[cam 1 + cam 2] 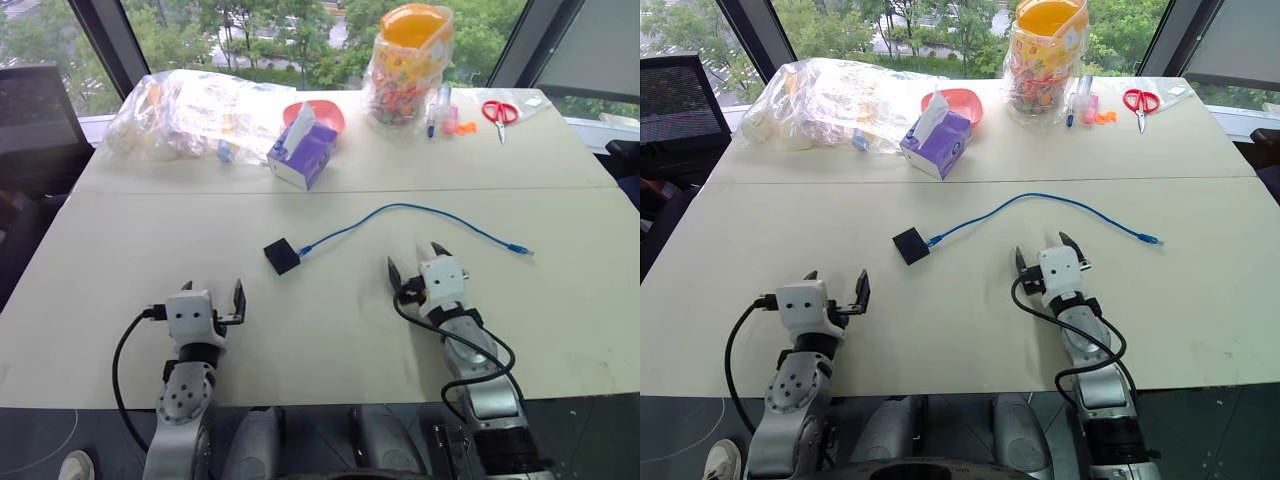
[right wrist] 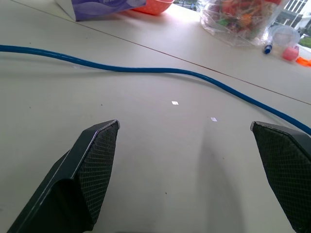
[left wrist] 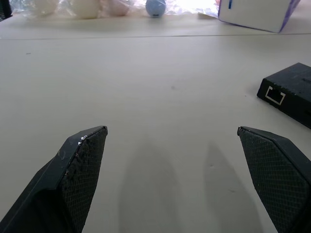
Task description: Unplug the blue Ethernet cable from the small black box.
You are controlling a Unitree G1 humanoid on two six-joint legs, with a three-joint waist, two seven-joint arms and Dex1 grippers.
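On the matte table (image 1: pixel 560 320), thin blue Ethernet cable (image 1: pixel 420 210) meets squarish small black box (image 1: pixel 281 256).

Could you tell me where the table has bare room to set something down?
Free: the wide near-left stretch between the left gripper and the plastic bag, and the near-right corner beyond the blue Ethernet cable. Crowded: the far edge, with tissue box, jar and scissors.
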